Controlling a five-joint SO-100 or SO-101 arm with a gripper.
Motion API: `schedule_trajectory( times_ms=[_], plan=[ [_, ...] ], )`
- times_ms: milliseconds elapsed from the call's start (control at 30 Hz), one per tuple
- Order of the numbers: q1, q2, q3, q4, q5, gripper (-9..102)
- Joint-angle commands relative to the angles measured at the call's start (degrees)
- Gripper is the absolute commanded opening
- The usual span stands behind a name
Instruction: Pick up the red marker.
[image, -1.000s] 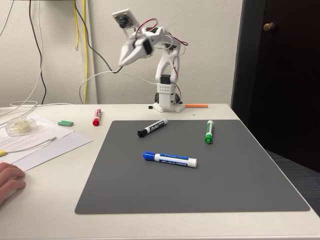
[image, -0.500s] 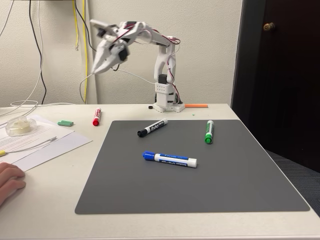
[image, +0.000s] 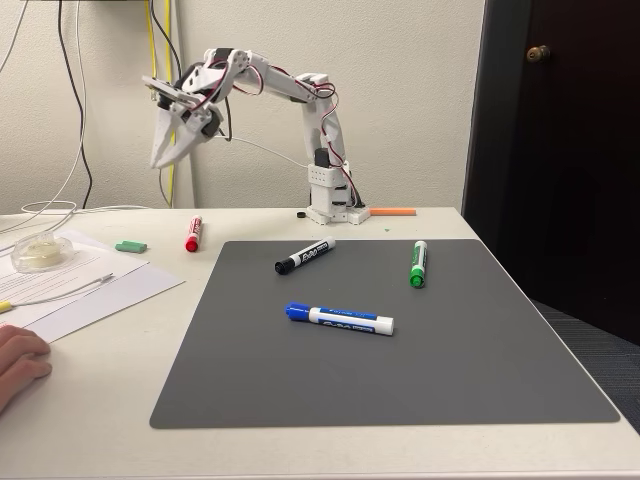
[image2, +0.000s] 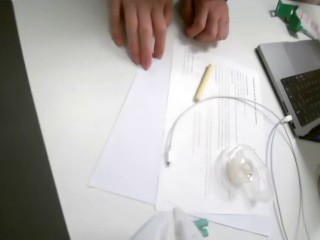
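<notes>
Red marker (image: 192, 234): red cap, white barrel w/ red print, lying flat on white table, just left of gray mat.

You've got a white bench (image: 110, 380) with a dark gray mat (image: 400, 370) on it. Left of the mat sit the red marker (image: 192, 234), a small green clip (image: 130, 246), paper sheets (image2: 150, 150), a white cable (image2: 200, 107), and someone's hand (image: 18, 362).

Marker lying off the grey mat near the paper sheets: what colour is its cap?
Red, clearest in the fixed view: the white-barrelled red marker.
</notes>
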Motion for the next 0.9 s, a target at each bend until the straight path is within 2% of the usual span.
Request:
schedule_trajectory(
  times_ms=[0,100,267,667,867],
  plan=[
    [3.43,-0.44,-4.48,-0.44,0.70,3],
    [6.68,-6.15,-14.59,6.86,0.18,3],
    [11.16,-16.88,-31.20,19.95,-7.29,6],
    [17.40,-22.06,-31.55,32.43,-22.50,11],
    [19.07,-20.48,-24.61,32.61,-29.97,14]
  ],
)
